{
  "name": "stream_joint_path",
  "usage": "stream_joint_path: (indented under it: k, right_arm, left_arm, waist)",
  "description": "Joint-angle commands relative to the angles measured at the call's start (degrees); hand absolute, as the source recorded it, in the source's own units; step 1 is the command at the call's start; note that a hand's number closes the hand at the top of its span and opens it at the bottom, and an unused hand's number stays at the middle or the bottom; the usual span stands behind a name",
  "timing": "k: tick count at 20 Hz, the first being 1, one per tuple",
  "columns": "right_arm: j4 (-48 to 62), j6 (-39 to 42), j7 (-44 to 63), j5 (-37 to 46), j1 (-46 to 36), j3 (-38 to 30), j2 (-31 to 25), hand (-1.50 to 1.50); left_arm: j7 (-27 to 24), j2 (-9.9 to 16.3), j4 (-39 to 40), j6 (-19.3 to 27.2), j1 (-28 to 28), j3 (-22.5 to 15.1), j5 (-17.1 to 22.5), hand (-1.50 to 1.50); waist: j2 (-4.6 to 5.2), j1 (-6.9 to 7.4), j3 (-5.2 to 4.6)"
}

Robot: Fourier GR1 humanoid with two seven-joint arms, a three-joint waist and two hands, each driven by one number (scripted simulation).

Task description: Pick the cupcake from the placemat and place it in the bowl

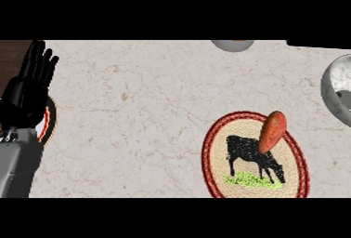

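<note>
A round placemat (226,160) with a red rim and a black cow picture lies at the lower right of the counter. On it stands an orange-red oblong object (272,131), leaning toward the upper right; it looks more like a sweet potato than a cupcake. A grey metal bowl (334,88) is cut off by the right edge. My left hand (29,81) rests open at the far left, fingers pointing up, far from the placemat. My right hand does not show.
A small grey round object (233,44) sits at the top edge, partly cut off. Behind my left hand, a black-rimmed round mat (49,118) with a red ring inside peeks out. A dark wooden strip (12,56) borders the counter's left side.
</note>
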Motion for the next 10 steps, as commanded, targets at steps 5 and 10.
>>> stream_joint_path:
  k: [5, 10]
  right_arm:
    - [2.12, 10.49, -0.51, -4.11, -0.11, -3.64, -3.23, -1.50]
    - [1.61, 11.96, 0.73, -5.92, 1.05, -5.06, -3.96, -1.50]
  left_arm:
    - [-0.07, -0.81, -0.44, 0.23, -0.21, -0.23, 0.22, 0.00]
    - [-0.82, -0.64, -0.38, -0.45, 0.32, 0.03, 0.55, 0.00]
  waist:
    - [0.91, 0.70, 0.47]
    - [1.11, 0.44, 0.59]
